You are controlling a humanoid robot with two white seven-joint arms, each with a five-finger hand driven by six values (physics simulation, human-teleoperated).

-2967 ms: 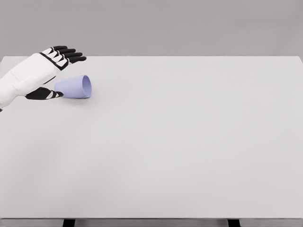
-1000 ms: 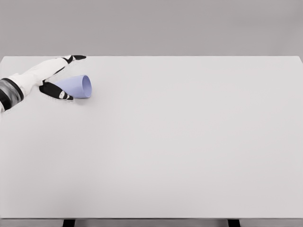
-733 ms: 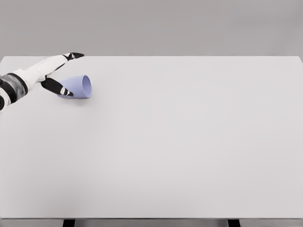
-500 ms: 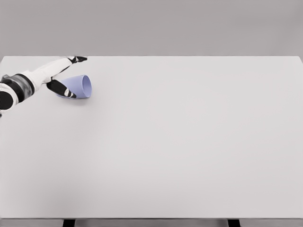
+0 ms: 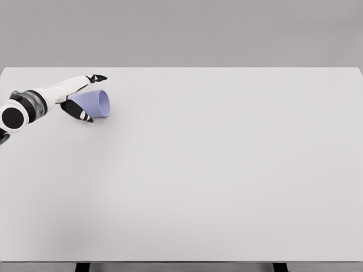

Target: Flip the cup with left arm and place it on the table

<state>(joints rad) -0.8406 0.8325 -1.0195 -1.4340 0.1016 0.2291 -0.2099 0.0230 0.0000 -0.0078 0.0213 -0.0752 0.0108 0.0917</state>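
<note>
The left hand [image 5: 76,96] reaches in from the left edge of the head view, its white forearm ending in a dark wrist joint near the frame's border. The hand is spread around the closed end of the cup [image 5: 94,104]: the fingers [image 5: 96,77] stretch out straight along the far side of the cup, above it in the picture, while the thumb [image 5: 81,113] angles along the near side. Whether either actually presses on the cup wall cannot be told at this size, so the hand reads as bracketing the cup rather than clearly clamping it.

The cup, pale lavender, lies on its side on the table [image 5: 215,170], its open mouth facing away from the hand, toward the right. It sits close to the table's far left corner. To the right of the cup and in front of it there is only the table's flat light grey surface, and a plain grey wall stands behind the far edge.
</note>
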